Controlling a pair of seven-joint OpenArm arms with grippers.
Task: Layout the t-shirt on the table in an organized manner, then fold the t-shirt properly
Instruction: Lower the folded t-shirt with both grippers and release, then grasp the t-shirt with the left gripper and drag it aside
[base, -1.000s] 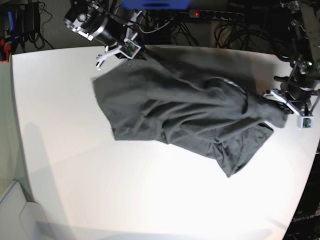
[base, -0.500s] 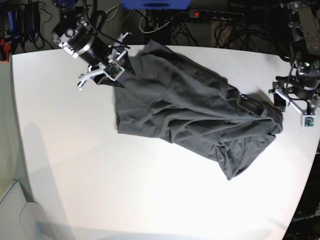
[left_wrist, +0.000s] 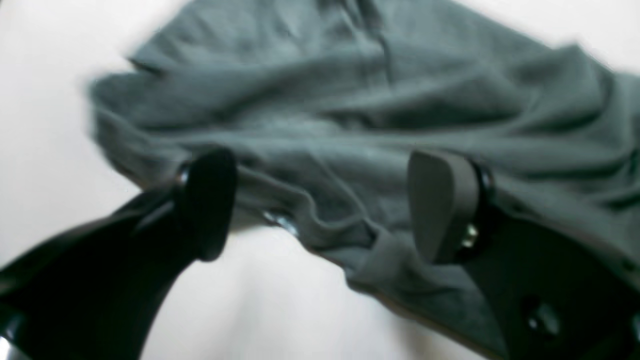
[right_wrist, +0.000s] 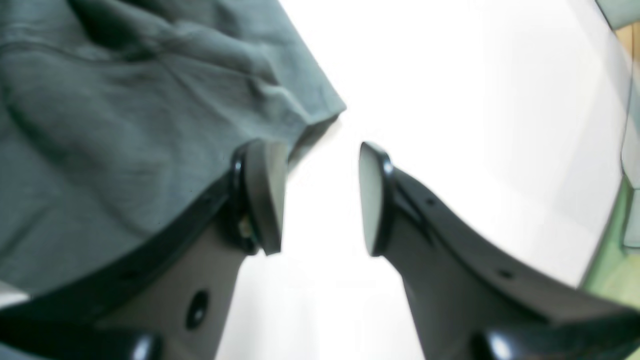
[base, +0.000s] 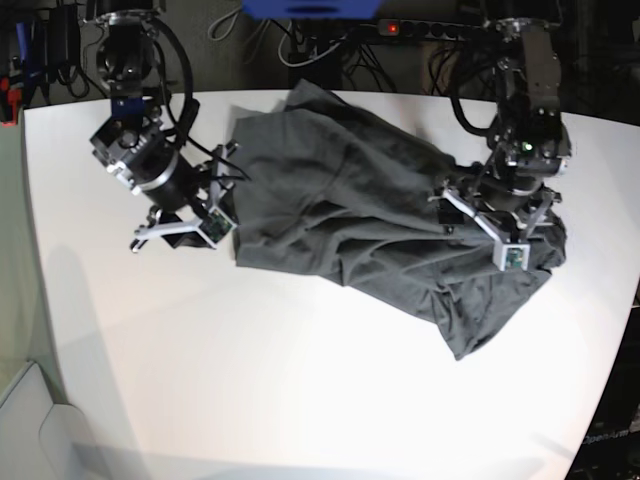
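Note:
The dark grey t-shirt (base: 380, 220) lies crumpled across the middle of the white table (base: 300, 390). In the base view my left gripper (base: 500, 225) hovers over the shirt's right part. In the left wrist view that left gripper (left_wrist: 322, 205) is open, its pads apart above rumpled t-shirt (left_wrist: 350, 100) folds, gripping nothing. My right gripper (base: 190, 205) sits at the shirt's left edge. The right wrist view shows this right gripper (right_wrist: 317, 197) open over bare table (right_wrist: 450, 100), with the t-shirt (right_wrist: 125, 125) hem just left of its fingers.
Behind the table's far edge lie a power strip (base: 390, 27) with a red light, tangled cables and a blue object (base: 310, 8). The table's right edge curves inward near the front. A greenish floor (right_wrist: 615, 270) shows past the table's edge.
Both grippers opened and let go of the shirt, which still lies crumpled. The left arm swung in over the shirt's right part. The right arm moved forward along its left edge.

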